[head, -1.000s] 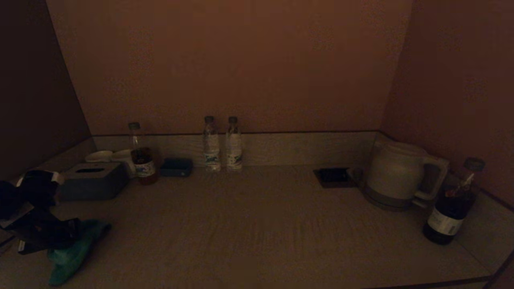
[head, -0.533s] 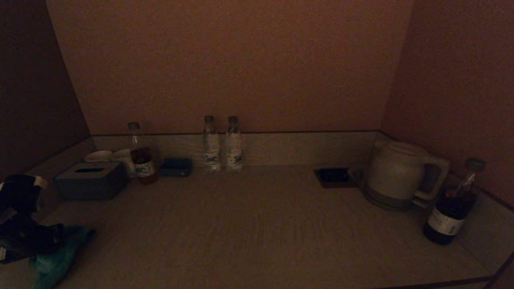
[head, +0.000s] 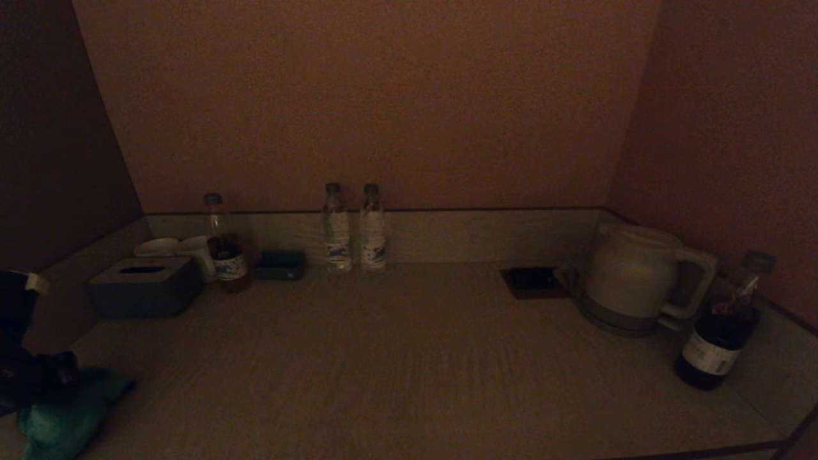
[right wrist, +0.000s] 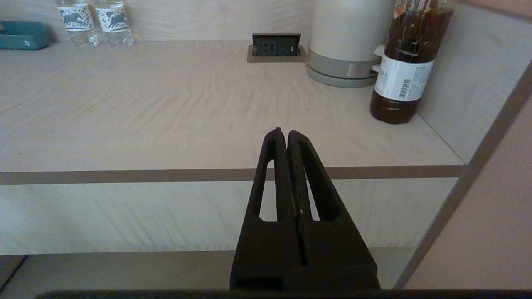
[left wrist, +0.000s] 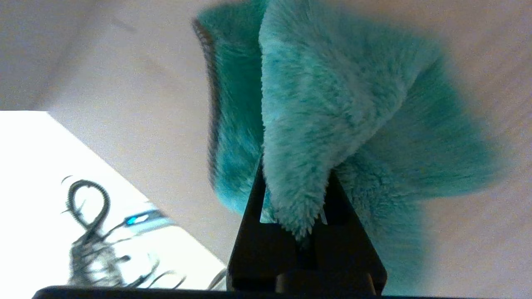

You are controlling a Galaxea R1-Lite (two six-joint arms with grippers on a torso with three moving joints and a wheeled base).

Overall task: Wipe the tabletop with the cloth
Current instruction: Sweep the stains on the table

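Head view: the left end effector (head: pixel 38 380) sits low at the lower left edge of the frame, its dark arm bent in from the left border, and the teal cloth (head: pixel 61 418) bunches on the worktop (head: pixel 409 370) right under it. A second ago that arm reached further in toward the tissue box (head: pixel 144 287); now it has drawn back toward the left border, cloth dragged along with it. Kettle (head: pixel 632 278) and dark bottle (head: pixel 722 326) stand unmoved at right. Left wrist view: the fingers (left wrist: pixel 253 199) are clamped on a fold of the fluffy cloth (left wrist: pixel 324 108), which spreads across the pale worktop (left wrist: pixel 124 104) in the upper middle of the frame. Right wrist view: the right end effector (right wrist: pixel 286 135) hangs off the front edge of the worktop (right wrist: pixel 166 108), fingers pressed together with nothing between them, pointing toward the kettle (right wrist: pixel 349 41) and bottle (right wrist: pixel 405 62) at upper right.
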